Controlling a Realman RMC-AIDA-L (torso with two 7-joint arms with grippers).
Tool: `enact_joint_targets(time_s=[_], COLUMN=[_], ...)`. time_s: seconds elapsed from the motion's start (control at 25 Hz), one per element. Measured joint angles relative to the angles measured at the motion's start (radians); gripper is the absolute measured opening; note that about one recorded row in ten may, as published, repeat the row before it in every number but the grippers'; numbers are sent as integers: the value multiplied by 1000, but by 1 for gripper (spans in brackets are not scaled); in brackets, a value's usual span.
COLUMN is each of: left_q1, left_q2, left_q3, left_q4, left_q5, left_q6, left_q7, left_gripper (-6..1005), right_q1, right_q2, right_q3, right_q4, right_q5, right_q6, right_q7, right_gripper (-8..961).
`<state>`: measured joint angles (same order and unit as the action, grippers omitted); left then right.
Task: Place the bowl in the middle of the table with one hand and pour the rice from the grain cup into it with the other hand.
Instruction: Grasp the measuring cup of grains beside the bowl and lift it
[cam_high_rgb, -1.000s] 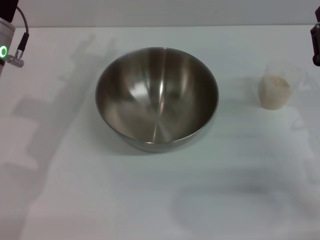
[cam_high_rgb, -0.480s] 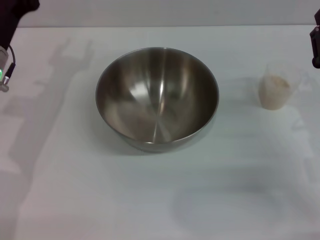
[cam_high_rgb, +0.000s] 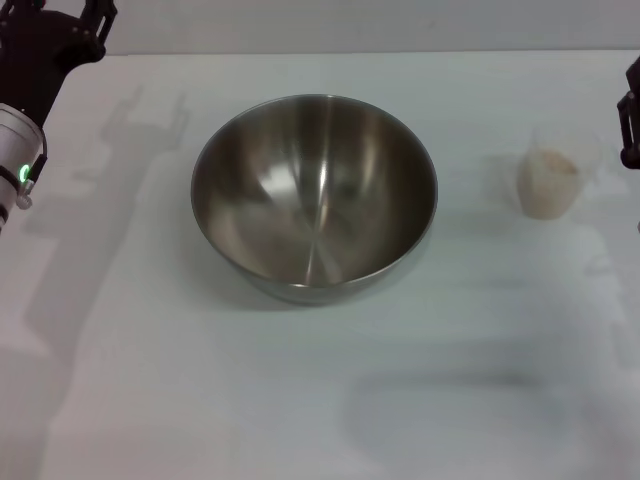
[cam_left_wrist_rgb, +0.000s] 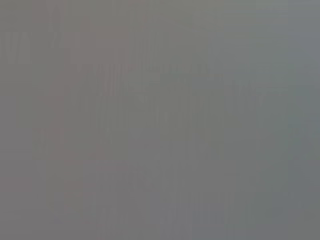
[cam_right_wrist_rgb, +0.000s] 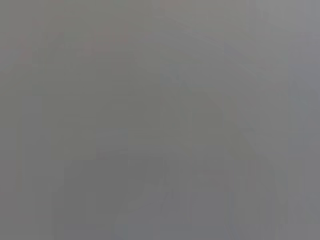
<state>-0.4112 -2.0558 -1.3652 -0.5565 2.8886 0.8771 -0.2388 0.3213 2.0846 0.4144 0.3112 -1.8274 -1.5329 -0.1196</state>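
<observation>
The left gripper (cam_high_rgb: 55, 15) is hanging at about ten o'clock in the head view, over the far left corner of the table (cam_high_rgb: 320, 400), well apart from everything on it; its dark fingers (cam_high_rgb: 97, 18) are showing spread apart with nothing between them, and a green light is glowing on the arm below it. The bowl (cam_high_rgb: 314, 195) is sitting upright near the middle of the table, just toward twelve o'clock from centre, its shiny inside showing no grains. At about three o'clock from the bowl, well apart from it, the cup (cam_high_rgb: 549, 178) is standing upright on the table, and the rice (cam_high_rgb: 547, 190) is filling it perhaps to two thirds, though the clear wall is making the level hard to judge. The right gripper (cam_high_rgb: 632, 120) is peeking in at the three o'clock edge, just beside the cup but not touching it; so little of it is showing that I cannot tell whether it is parted or closed. Both wrist views are giving only flat grey.
</observation>
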Motion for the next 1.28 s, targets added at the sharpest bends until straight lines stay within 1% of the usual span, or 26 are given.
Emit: enact_joint_targets(time_s=[0.04,0.32,0.48,0.64,0.8,0.92,1.04,1.28], left_q1=[-4,-8,-10,0,-2,-5,-5,-1], left_q2=[1,3,12,3,1,-2,-5,-7], left_q3=[0,-1,7,14,14,9,10,13], left_q4=[1,5,7,4,9,11,18,15], left_q5=[0,0,0,0,0,-1,-2,-2], left_q6=[-7,-7,-21,-18,-17,-40,-38,-29], left_q7=[1,2,37,131,132,132,133,133], left_gripper=[590,590,590,590,590,590,590,590], right_q1=[-11,-39,-55,-84,-100,-116,-141,-163], right_q2=[0,1,1,2,3,4,5,4], right_q3=[18,33,33,33,32,31,21,19], right_q4=[19,56,70,97,112,128,138,145], right_q5=[0,5,11,11,11,11,11,11], right_q6=[16,43,50,69,87,114,123,125], right_q7=[0,0,0,0,0,3,51,82], right_gripper=[452,452,451,451,451,451,451,450])
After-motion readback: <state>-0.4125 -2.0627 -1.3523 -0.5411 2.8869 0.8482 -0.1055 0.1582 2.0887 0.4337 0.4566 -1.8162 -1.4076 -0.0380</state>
